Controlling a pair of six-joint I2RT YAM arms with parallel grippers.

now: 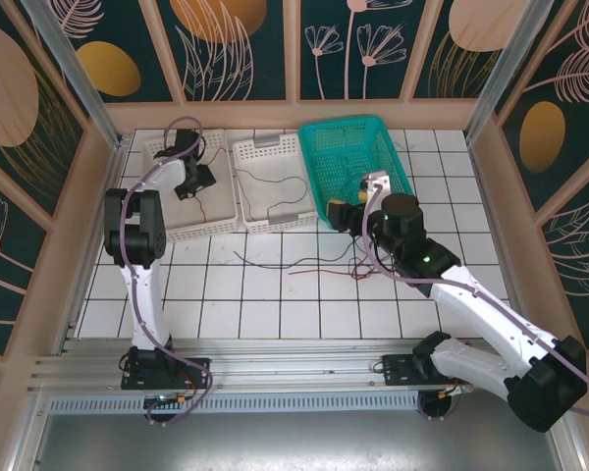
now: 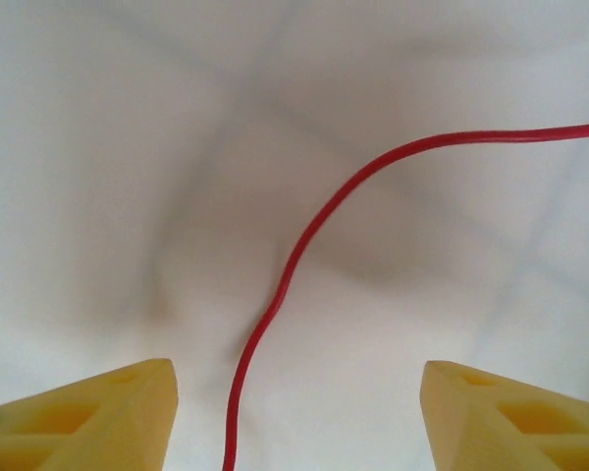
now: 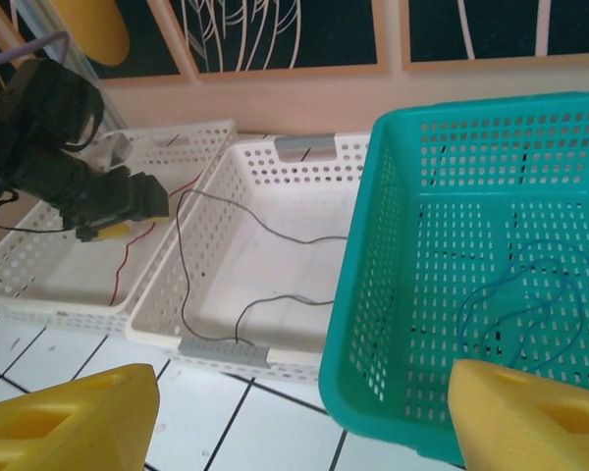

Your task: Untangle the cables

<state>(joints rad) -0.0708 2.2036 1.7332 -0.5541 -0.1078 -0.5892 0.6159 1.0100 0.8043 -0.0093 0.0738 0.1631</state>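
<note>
**Left gripper** [image 2: 296, 371]: jaws wide apart, holding nothing. It hangs over the left tray [image 1: 177, 228]. The red wire [image 2: 309, 226] lies on the tray floor directly beneath and passes between the fingers without touching either. It runs away from the tool, then bends to the tool's right. Its near end is cut off at the frame edge.

**Middle tray** [image 3: 226, 350]: one black wire [image 3: 250, 224] lies loose inside.

**Loose cables** [image 1: 309, 267]: a red and a dark strand lie on the table [image 1: 245, 314] tiles, long axis left to right. They sit behind and to the left of the right gripper [image 3: 304, 388], which is the nearer tool. Whether the strands cross or merely lie side by side is too fine to tell.

**Right gripper**: jaws wide apart, empty. It faces the teal basket [image 3: 373, 294], ahead on its right. A blue wire [image 3: 515, 304] lies inside the basket, faint.
</note>
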